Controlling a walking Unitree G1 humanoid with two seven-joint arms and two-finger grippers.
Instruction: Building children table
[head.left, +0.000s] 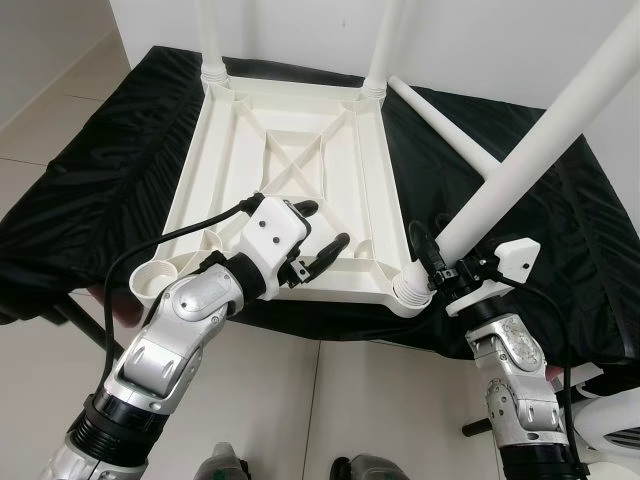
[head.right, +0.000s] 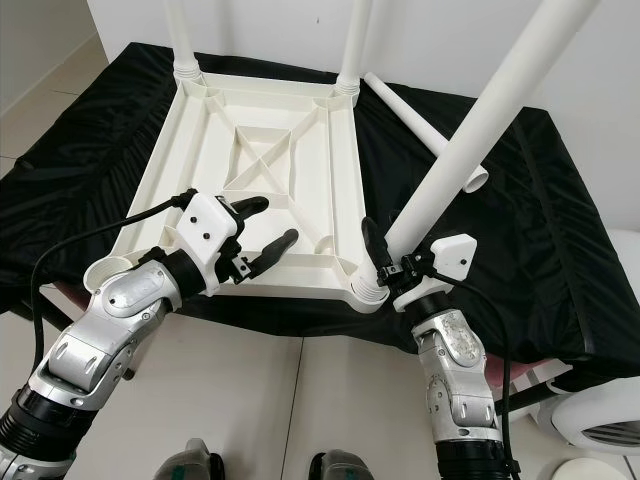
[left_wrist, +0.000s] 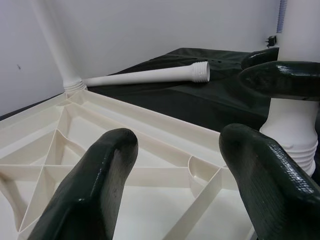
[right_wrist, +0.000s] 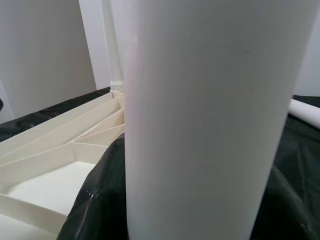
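Left eye view has the white plastic ribbed tabletop (head.left: 290, 190) lying upside down on the black cloth-covered bench (head.left: 90, 180), its near edge almost at the drop-off. Right gripper (head.left: 432, 262) is clamped round the white plastic tube leg (head.left: 530, 150) standing in the near right corner socket. Left gripper (head.left: 318, 232) hovers spread open over the near rim, holding nothing. A loose white leg (head.left: 450, 130) lies just beside the right edge, maybe touching.

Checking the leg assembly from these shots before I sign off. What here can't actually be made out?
- Right gripper: whether the leg is fully seated in its socket.
- Upper ends of all standing legs: cut off by the head views' top edge.
- Right wrist view: leg blocks the gripper's fingers.
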